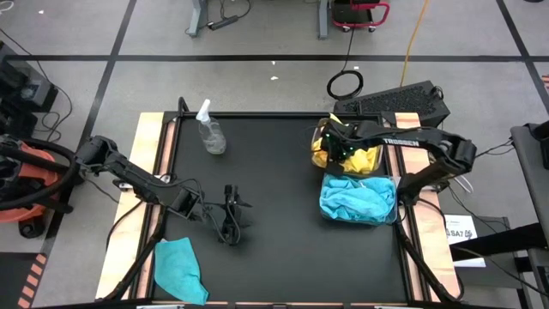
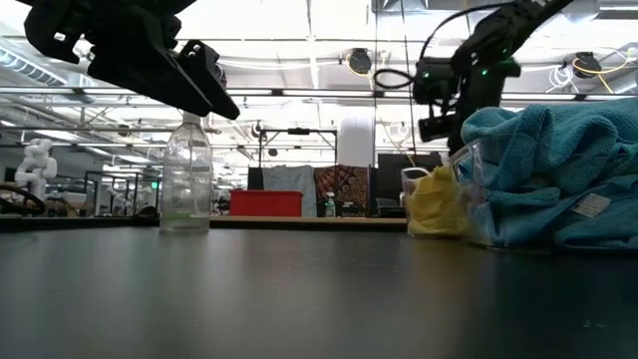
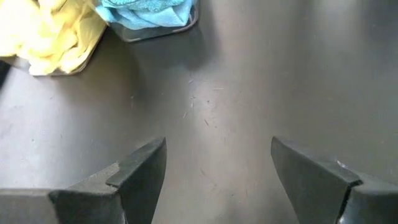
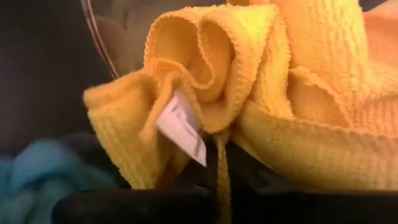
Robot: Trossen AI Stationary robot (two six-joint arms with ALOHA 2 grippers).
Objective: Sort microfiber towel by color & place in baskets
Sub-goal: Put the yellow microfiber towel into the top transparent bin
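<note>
A: What's the setting?

B: A black-topped desk (image 1: 274, 206) with pale wooden edges, standing on a grey tiled floor; the low view looks across it into a big workshop hall.

A: And the towels?

B: The yellow towels (image 1: 356, 159) are bunched in the farther clear basket (image 1: 319, 137) on the desk's right side. Right beside it, the nearer basket (image 1: 396, 210) is heaped with teal towels (image 1: 356, 199). One more teal towel (image 1: 178, 268) lies loose at the near left corner of the desk, well apart from both baskets.

A: Where is the right hand?

B: The right hand (image 1: 336, 148) is down over the yellow basket, its fingers pressed together on a fold of yellow towel; the wrist view shows the cloth and its white label (image 4: 181, 127) bunched right at the fingertips.

A: The left one?

B: The left hand (image 1: 233, 215) hovers over bare desk left of centre, fingers (image 3: 140, 171) spread wide, holding nothing.

A: Anything else?

B: A clear spray bottle (image 1: 210, 130) stands upright near the desk's far left.
</note>
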